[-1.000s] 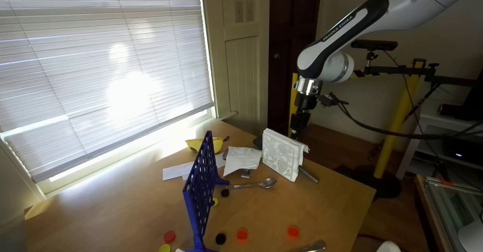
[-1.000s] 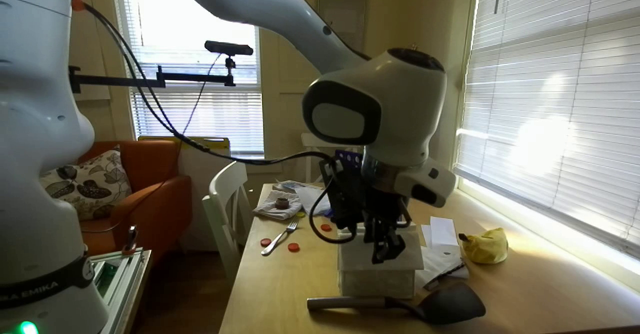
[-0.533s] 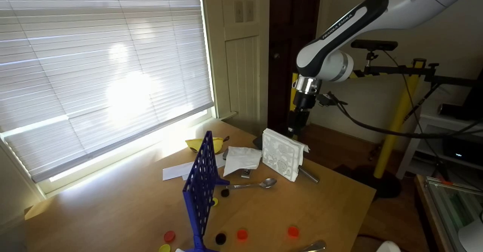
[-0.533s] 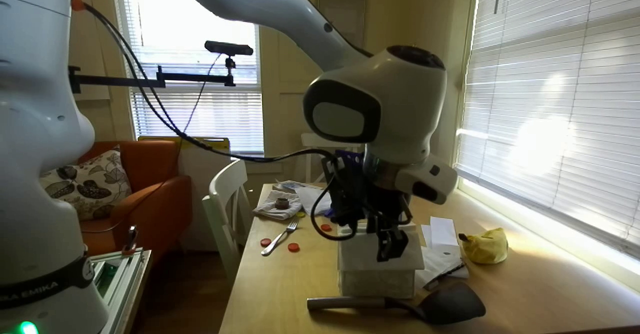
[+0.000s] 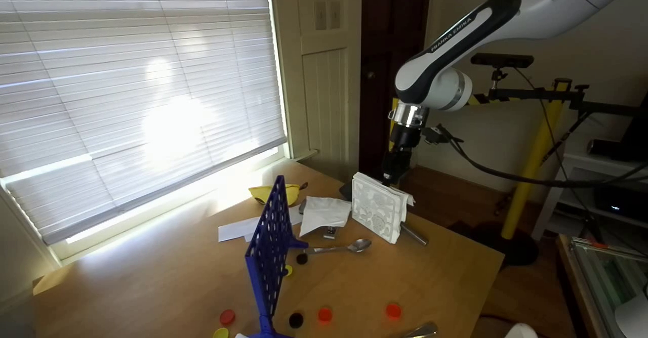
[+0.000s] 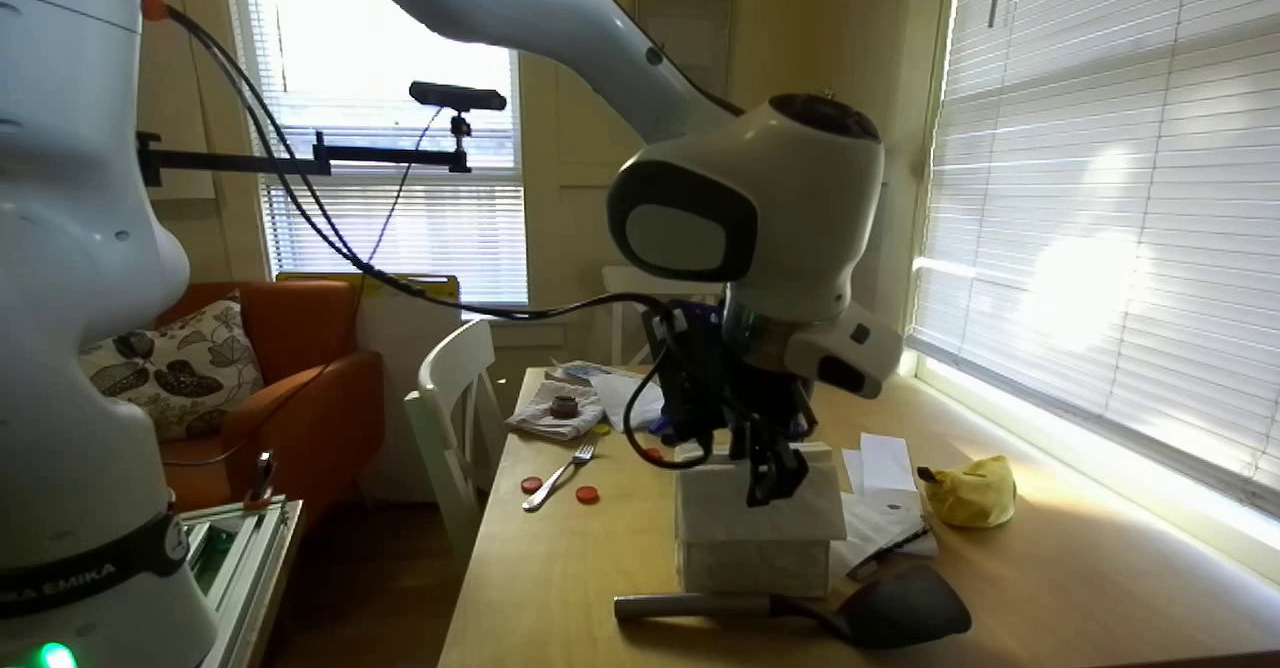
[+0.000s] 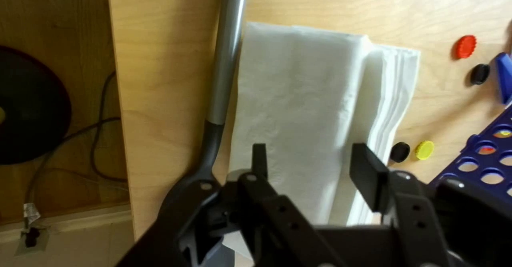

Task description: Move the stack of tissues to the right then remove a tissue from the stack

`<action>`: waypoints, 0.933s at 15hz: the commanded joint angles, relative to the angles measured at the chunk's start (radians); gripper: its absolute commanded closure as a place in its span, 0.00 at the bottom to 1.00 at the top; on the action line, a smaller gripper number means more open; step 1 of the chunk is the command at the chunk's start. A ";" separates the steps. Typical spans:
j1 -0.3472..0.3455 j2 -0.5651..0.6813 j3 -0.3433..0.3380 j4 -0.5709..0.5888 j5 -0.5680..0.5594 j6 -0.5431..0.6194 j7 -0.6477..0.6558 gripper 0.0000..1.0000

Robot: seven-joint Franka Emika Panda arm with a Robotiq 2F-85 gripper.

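In crept the gripper, edging left toward the stack in an exterior view, fingers spread apart, seemingly lining up to pluck its top sheet!

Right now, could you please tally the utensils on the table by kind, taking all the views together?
Spatula: 1
Spoon: 1
Fork: 1
Total: 3, leaving out an item partly under a white sheet, which I cannot identify.
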 commanded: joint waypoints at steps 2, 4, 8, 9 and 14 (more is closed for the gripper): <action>0.006 0.006 0.022 0.001 0.006 0.011 0.014 0.41; 0.008 0.012 0.025 0.002 -0.001 0.010 0.020 0.46; 0.009 0.019 0.023 0.002 -0.013 0.010 0.040 0.83; 0.008 0.019 0.022 0.001 -0.012 0.012 0.043 0.90; 0.006 0.007 0.019 0.007 -0.032 -0.006 0.052 0.98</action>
